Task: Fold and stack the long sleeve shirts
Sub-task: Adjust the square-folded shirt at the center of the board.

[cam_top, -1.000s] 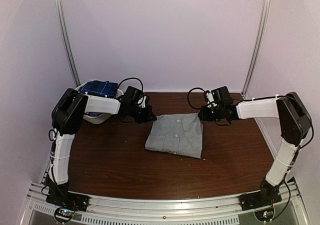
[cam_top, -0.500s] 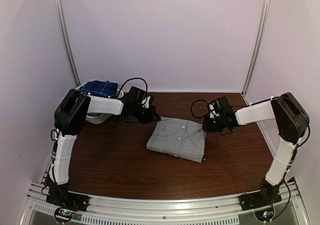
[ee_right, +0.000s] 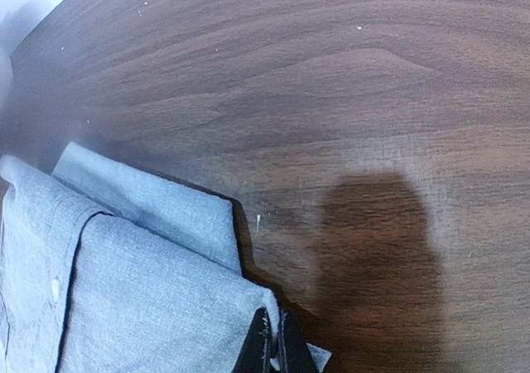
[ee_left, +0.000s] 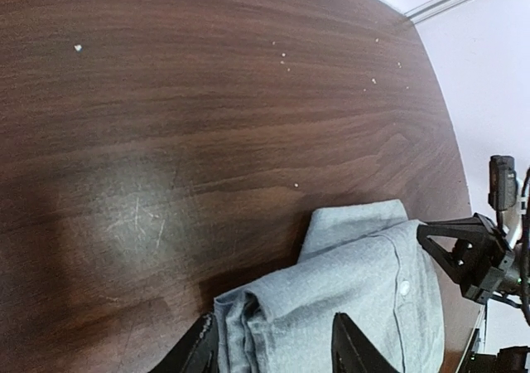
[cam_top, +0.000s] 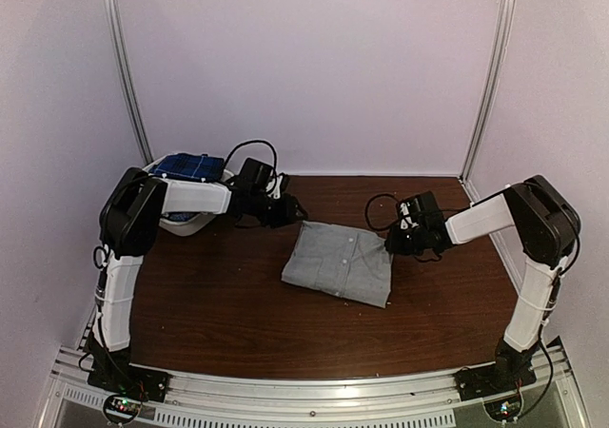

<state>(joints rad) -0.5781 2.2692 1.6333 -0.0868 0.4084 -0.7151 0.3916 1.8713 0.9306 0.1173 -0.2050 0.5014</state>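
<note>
A folded grey long sleeve shirt (cam_top: 340,262) with small white buttons lies in the middle of the table. My left gripper (cam_top: 290,209) stands open at the shirt's far left corner; in the left wrist view (ee_left: 277,350) that folded corner (ee_left: 331,298) lies between its spread fingers. My right gripper (cam_top: 388,244) is shut on the shirt's far right corner, and the right wrist view (ee_right: 274,340) shows the cloth edge (ee_right: 149,298) pinched between the fingers. A dark blue plaid shirt (cam_top: 187,167) sits in the basket at the back left.
The white oval basket (cam_top: 195,221) stands at the table's back left corner, behind my left arm. Metal rails run up the back wall on both sides. Dark wooden tabletop (cam_top: 228,314) surrounds the shirt.
My left gripper has opened and let go of the shirt's far left corner. My right gripper carried the shirt slightly right and nearer, then lowered it flat. The right gripper stays shut on its corner.
</note>
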